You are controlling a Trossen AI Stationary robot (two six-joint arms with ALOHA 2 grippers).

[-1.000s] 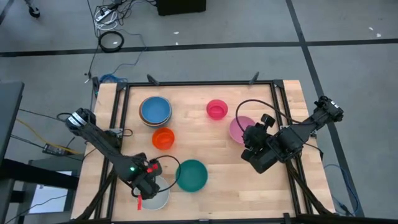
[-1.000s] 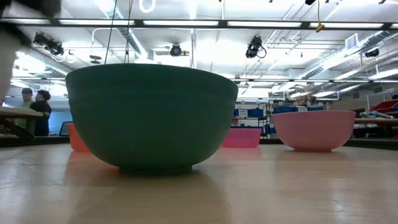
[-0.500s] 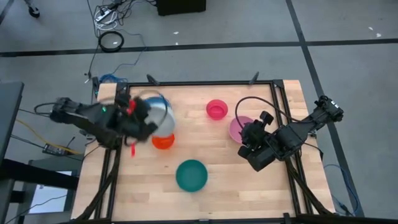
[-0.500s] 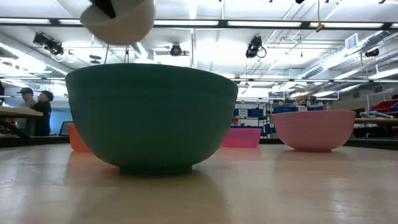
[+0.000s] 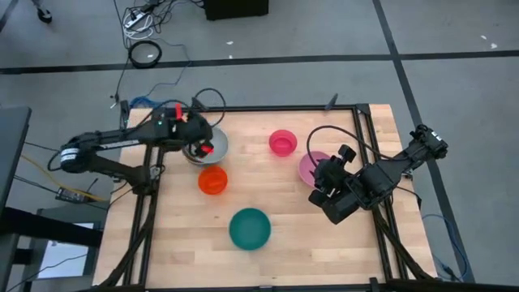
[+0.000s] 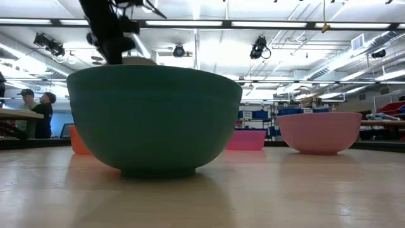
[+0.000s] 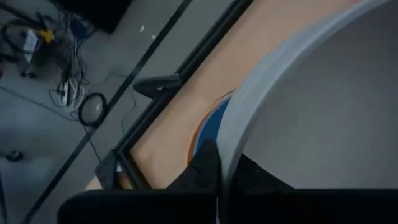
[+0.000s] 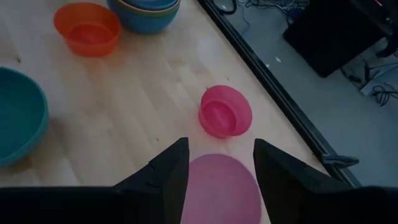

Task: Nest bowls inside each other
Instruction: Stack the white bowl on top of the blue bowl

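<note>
White plastic bowl [image 5: 208, 143] pinched by its rim in my left claw [image 5: 197, 139], fingers clamped tight on the wall, plain smooth inside, pale grey-white. It hangs right over the blue stack [image 8: 145, 12]: a light blue bowl [image 8: 140, 20] with an orange rim and a darker blue one nested in it, seen just past my white bowl's edge in the left wrist view. Red-orange bowl [image 5: 212, 180] sits on the wooden table [image 5: 284, 235] near that claw, a bit toward the front edge, small, translucent, upright. Teal bowl [image 5: 249, 228] further front, biggest of the loose ones, deep, matte, upright, well apart from both claws. My right claw [image 5: 318, 180] hovers with its fingers part open, holding nothing, just above the near rim of the mauve bowl [image 5: 311, 166], which is shallow, pale pink-purple. Hot pink bowl [image 5: 282, 143] is just beyond the mauve one from that claw, small, glossy, not touching it. All loose bowls round, plain, open side up.
</note>
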